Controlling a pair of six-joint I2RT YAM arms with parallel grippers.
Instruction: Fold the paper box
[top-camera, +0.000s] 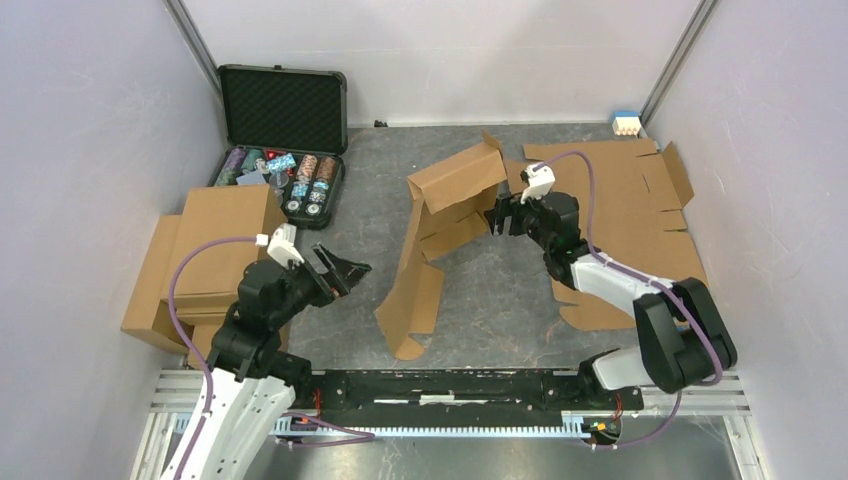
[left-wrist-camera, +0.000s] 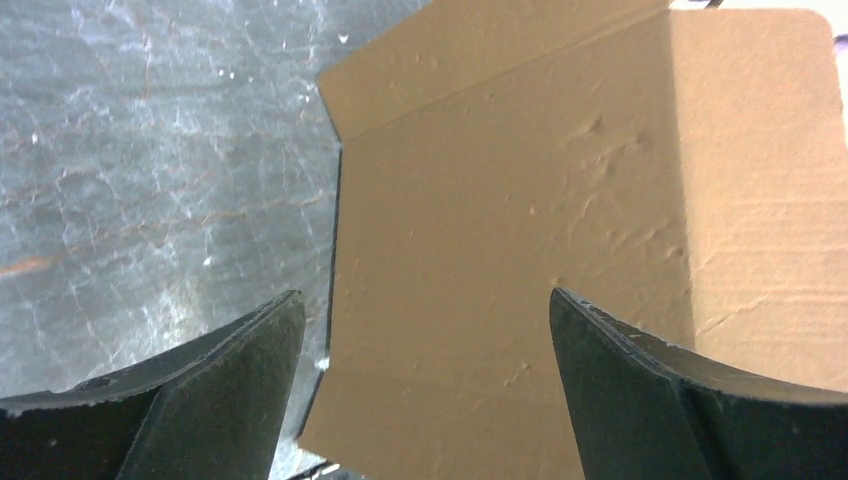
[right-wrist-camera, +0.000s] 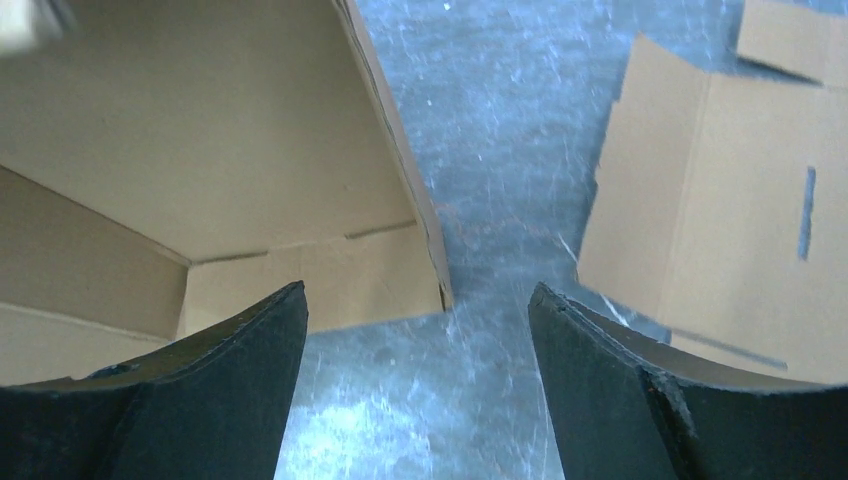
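Far left on the table: a stack of cardboard, with an open black case of chips behind it. The left gripper hovers just right of the stack, jaws spread wide and grasping nothing; in its wrist view we see brown cardboard below them. Mid-table: the paper box, partly raised, rear panels standing, a long flap trailing toward the near edge. The right gripper sits just beside the box's right side, jaws wide apart and empty, with bare table between them. Further right, flat cardboard sheets lie on the table.
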